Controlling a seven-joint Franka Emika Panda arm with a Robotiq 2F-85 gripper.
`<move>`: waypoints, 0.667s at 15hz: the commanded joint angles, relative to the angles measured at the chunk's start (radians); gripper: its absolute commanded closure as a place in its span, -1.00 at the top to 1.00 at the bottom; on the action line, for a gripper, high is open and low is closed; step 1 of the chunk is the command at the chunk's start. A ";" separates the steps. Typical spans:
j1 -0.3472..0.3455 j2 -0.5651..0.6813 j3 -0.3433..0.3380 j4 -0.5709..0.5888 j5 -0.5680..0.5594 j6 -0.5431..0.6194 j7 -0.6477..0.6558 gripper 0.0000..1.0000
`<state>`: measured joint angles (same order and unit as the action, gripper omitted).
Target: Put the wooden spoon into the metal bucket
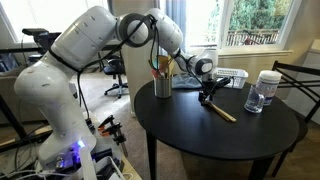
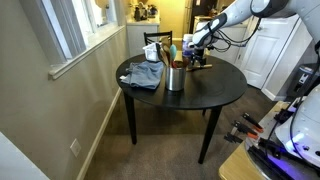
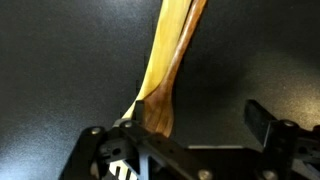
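Note:
The wooden spoon (image 1: 224, 112) lies flat on the round black table (image 1: 200, 135), just in front of my gripper (image 1: 207, 96). In the wrist view the spoon (image 3: 165, 60) runs from the top of the picture down to my left finger, its broad end beside that finger. My gripper (image 3: 199, 105) is open, with the right finger well away from the spoon. The metal bucket (image 1: 163, 86) stands upright near the table's edge with several utensils in it. It also shows in an exterior view (image 2: 176, 78), with my gripper (image 2: 197, 61) behind it.
A clear jar with a white lid (image 1: 264, 91) stands on the table's far side. A white mesh basket (image 1: 231, 78) sits behind my gripper. A grey cloth (image 2: 145, 74) lies by the table edge next to the bucket. A black chair stands at the table.

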<state>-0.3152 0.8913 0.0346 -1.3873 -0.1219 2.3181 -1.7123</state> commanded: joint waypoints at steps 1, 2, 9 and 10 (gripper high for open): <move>-0.011 0.009 -0.006 0.015 0.035 -0.029 -0.004 1.00; -0.011 0.004 -0.014 0.009 0.037 -0.024 0.006 1.00; -0.022 -0.011 -0.030 0.013 0.056 -0.014 0.015 1.00; -0.022 0.000 -0.028 0.028 0.059 -0.024 0.014 1.00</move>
<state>-0.3326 0.8954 0.0028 -1.3698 -0.0828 2.3150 -1.7039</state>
